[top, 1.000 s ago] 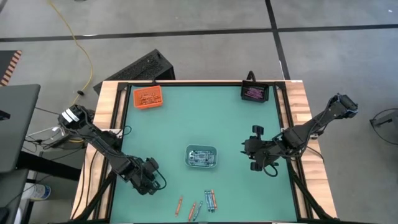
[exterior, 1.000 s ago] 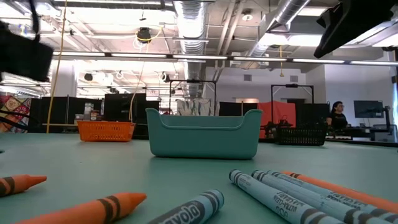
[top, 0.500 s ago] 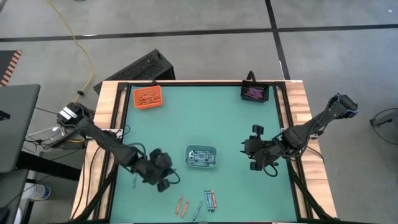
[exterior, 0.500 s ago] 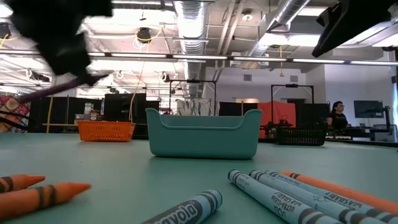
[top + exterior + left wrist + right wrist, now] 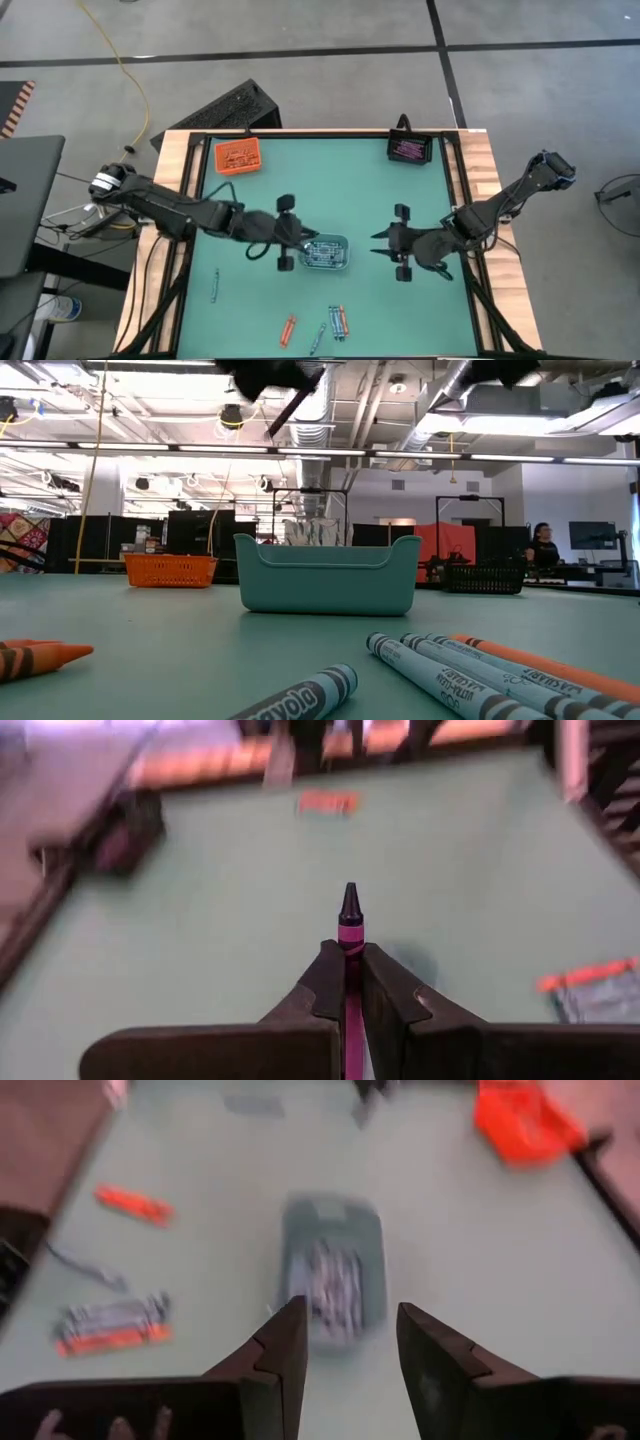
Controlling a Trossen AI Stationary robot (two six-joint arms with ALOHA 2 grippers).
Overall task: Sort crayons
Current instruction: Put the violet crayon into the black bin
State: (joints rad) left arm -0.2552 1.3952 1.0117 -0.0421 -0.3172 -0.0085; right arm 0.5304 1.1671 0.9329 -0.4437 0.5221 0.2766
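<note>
While left claw [image 5: 343, 982] pinches purple crayon [image 5: 349, 932], right claw [image 5: 346, 1342] open

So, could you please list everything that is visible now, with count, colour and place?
Table: one, green top, wooden edges.
Grey tray: one, table centre, crayons inside.
Orange tray: one, far left corner.
Black tray: one, far right corner, pink crayons inside.
Loose crayons: several, orange and grey-blue, near edge; one more grey-blue at left.
Purple-pink crayon: one, held in left gripper.
Left gripper: shut on the crayon, beside grey tray.
Right gripper: open, empty, right of grey tray.
</note>
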